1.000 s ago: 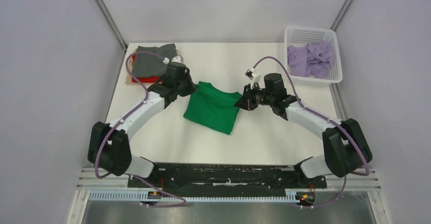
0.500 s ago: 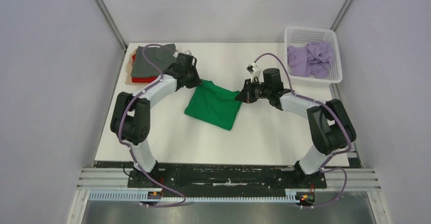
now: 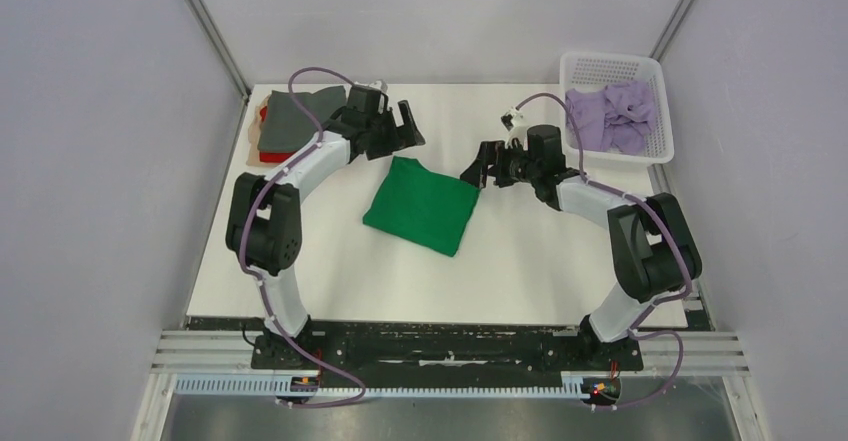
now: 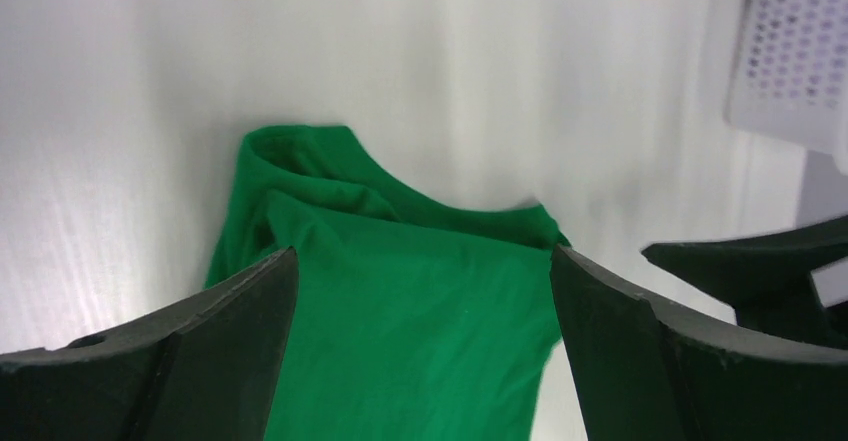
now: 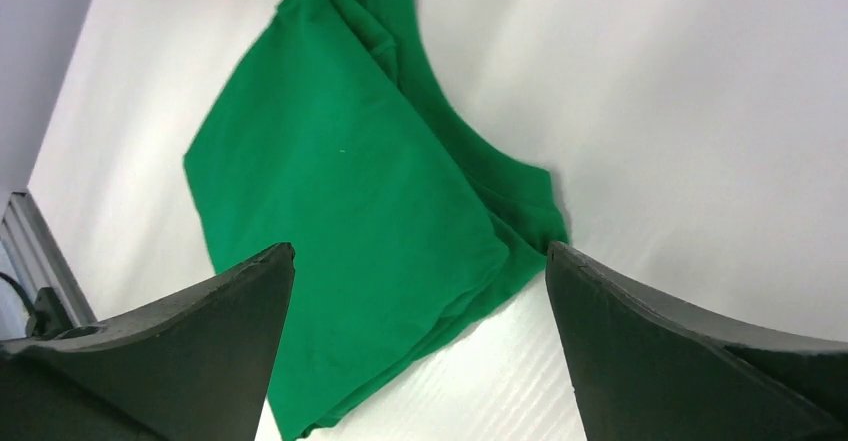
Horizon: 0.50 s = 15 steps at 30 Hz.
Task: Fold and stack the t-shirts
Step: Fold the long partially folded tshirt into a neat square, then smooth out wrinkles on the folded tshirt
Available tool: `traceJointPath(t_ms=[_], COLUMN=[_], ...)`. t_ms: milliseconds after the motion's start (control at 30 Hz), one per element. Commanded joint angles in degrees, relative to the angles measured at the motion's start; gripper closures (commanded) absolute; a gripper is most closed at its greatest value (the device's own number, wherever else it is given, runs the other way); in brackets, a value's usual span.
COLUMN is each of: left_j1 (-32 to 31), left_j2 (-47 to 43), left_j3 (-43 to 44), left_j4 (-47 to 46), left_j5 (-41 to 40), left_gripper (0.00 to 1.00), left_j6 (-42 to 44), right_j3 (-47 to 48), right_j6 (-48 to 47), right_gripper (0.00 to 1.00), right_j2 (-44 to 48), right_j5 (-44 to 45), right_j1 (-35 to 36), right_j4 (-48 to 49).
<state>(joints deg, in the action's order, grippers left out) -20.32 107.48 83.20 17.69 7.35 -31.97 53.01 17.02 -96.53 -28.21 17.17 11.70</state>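
Green t-shirt (image 3: 420,205) folded to rough rectangle, flat on table (image 3: 330,261). Left gripper (image 3: 410,131) just off its far-left corner, jaws spread wide, empty. Right gripper (image 3: 478,167) just off its far-right corner, jaws also apart, empty. Dark grey t-shirt (image 3: 300,119) atop red t-shirt (image 3: 264,113) and tan t-shirt (image 3: 252,149), far-left of green one. Lilac t-shirt (image 3: 612,116) in white basket (image 3: 572,65), far-right of it.

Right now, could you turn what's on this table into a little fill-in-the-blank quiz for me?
The folded shirt lying mid-table is ____.
The shirts in the basket are ____.
The left gripper and right gripper both stand ____, holding nothing.
At far left, the top shirt is ____.
Missing words: green; lilac; open; grey.
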Motion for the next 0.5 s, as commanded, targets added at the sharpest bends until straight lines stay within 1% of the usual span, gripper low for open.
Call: traceJointPath(t_ms=[0, 67, 167, 267, 333, 467], left_j1=[0.13, 0.12, 0.16, 0.18, 0.25, 0.20], left_j2=[0.02, 1.69, 5.21, 8.74, 10.62, 11.21], left_j3=[-0.69, -1.36, -0.88, -0.08, -0.12, -3.30], left_j4=[-4.24, -6.07, -6.06, -4.72, -3.25, -2.45], left_j5=[14.17, 16.67, 16.19, 14.26, 12.52, 9.50], left_gripper=[0.00, 0.00, 0.00, 0.00, 0.00, 0.00], left_j6=[0.31, -1.08, -1.95, -2.58, -3.05, -3.50], right_j3=[-1.82, -2.75, -2.81, -1.21, 0.68, 1.76], right_j6=[2.78, 4.10, 6.09, 6.46, 5.86, 3.00], right_gripper=[0.02, 0.02, 0.02, 0.02, 0.02, 0.02], right_j2=[3.86, 3.58, 1.35, -2.54, -5.77, -10.97], right_j5=[-6.12, -9.82, -12.09, -11.15, -9.83, -7.14], right_j1=[1.46, 2.65, 3.91, 3.93, 3.99, 3.93], right_j4=[8.53, 11.59, 14.20, 13.31, 10.56, 7.75])
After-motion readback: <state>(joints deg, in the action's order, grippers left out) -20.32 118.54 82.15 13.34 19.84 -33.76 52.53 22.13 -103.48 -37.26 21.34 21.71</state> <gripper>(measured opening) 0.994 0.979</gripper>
